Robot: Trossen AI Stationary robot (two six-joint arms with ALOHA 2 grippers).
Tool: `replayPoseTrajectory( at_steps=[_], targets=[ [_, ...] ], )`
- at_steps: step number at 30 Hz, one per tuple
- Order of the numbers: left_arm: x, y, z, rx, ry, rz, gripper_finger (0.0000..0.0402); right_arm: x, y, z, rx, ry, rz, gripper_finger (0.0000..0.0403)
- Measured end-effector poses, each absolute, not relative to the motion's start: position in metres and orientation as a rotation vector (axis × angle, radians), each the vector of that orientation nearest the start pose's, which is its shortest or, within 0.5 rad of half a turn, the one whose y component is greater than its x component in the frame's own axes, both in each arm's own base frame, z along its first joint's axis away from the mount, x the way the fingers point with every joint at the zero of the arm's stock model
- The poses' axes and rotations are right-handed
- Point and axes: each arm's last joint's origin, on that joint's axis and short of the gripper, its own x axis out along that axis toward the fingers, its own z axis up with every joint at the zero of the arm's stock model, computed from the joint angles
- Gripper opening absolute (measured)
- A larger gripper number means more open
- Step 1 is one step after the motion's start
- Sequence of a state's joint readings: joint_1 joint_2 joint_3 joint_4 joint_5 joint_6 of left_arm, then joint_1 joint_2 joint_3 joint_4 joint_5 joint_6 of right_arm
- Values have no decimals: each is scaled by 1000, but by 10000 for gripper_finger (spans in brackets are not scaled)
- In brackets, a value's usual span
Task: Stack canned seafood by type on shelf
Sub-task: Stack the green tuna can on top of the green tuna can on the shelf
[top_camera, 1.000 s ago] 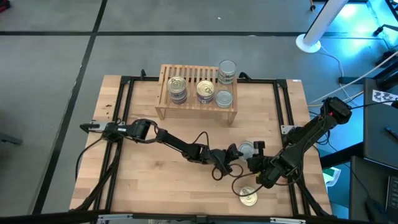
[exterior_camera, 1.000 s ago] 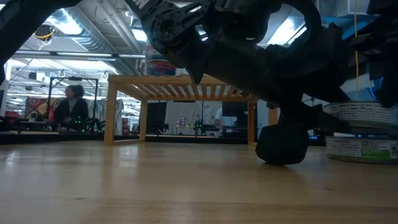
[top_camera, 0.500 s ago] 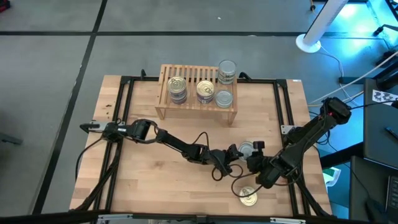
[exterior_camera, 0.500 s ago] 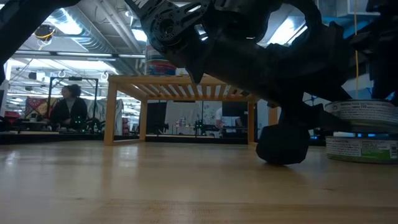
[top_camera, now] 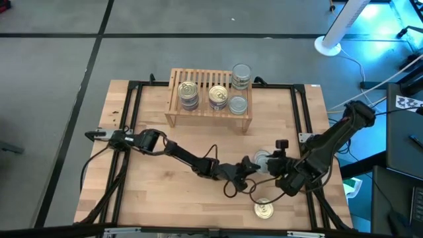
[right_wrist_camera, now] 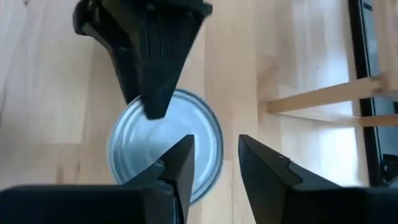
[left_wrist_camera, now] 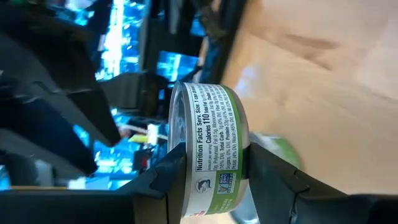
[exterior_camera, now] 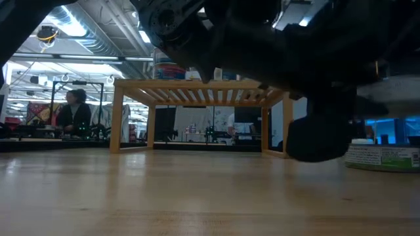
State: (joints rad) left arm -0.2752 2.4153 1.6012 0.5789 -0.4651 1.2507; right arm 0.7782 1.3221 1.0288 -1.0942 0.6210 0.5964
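High view: both arms meet at lower right of centre. The left gripper point(top_camera: 253, 166) reaches in from the left onto a silver-lidded can point(top_camera: 262, 158); the right gripper point(top_camera: 280, 170) sits just to its right, nearly as near. A gold-lidded can point(top_camera: 264, 210) lies apart on the table point(top_camera: 152, 198), toward the bottom edge. The shelf point(top_camera: 210, 99) stands at upper centre, well away from the held can, with stacked cans on it: two gold-lidded stacks at left and middle, silver-lidded ones at the right end.

Low view: dark arm bulk fills the top and right. The shelf legs point(exterior_camera: 118, 118) stand behind on light wood; a green-labelled can point(exterior_camera: 382, 157) rests flat at far right. A person sits in the workshop at far left.

Left wrist view: fingers point(left_wrist_camera: 168, 177) are clamped on the lid rims of the can point(left_wrist_camera: 211, 149), one per side, its round axis running between the lids, from finger to finger.

Right wrist view: own fingers point(right_wrist_camera: 180, 163) stand narrowly apart, holding nothing, above the silver lid point(right_wrist_camera: 165, 146); the other arm's dark finger crosses that lid.

Judgement: the left arm has it; the carry goes up-frame to the shelf's right end.
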Motion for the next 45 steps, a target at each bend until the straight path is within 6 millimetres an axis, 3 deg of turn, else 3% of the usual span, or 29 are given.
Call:
replayPoseTrajectory(
  at_steps=[17,25,34,45],
  targets=[
    [501,-119,157,1403,427,388,139,147,113,299,-333,713,-340,127],
    [497,-103,194,1395,456,524,138,136,98,316,-277,524,-467,127],
    [491,-70,234,1412,563,668,139,132,93,322,-300,455,-521,127],
    [485,-48,238,1382,768,780,140,148,67,321,-289,503,-691,127]
  ],
)
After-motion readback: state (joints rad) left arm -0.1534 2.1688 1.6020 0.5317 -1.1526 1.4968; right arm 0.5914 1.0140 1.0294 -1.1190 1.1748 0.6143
